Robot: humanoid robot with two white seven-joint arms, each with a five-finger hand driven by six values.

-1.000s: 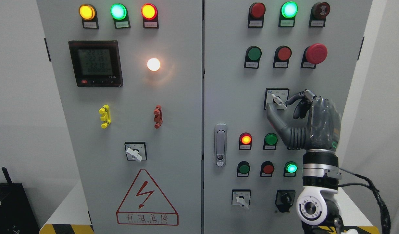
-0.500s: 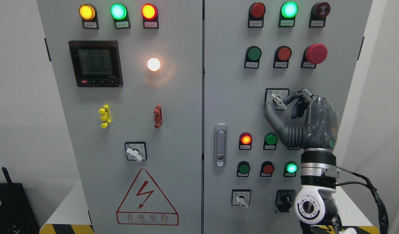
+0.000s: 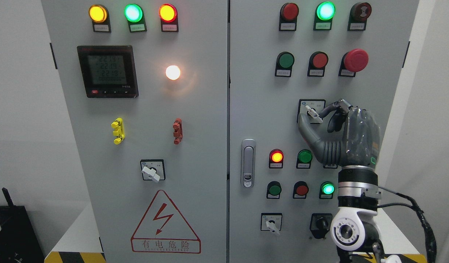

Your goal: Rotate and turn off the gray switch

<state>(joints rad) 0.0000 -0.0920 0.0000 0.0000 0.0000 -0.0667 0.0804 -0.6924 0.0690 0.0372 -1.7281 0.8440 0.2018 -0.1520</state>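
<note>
The gray rotary switch (image 3: 313, 113) sits on a white square plate on the cabinet's right door, its lever slanting from upper left to lower right. My right hand (image 3: 312, 114) rises from the lower right and pinches this lever. The thumb (image 3: 304, 126) lies below and left of it, and the index finger (image 3: 328, 108) curls in from the right. The other fingers are bent behind the index finger. My left arm does not show.
A similar gray switch (image 3: 151, 171) is on the left door, with a small one (image 3: 271, 223) and a black knob (image 3: 321, 222) low on the right door. Lit lamps and push buttons surround my hand. A red mushroom button (image 3: 356, 60) protrudes above it, and the door latch (image 3: 248, 163) is to its left.
My right hand has shifted slightly left and up, closing thumb and index finger onto the lever. The lever's angle looks the same.
</note>
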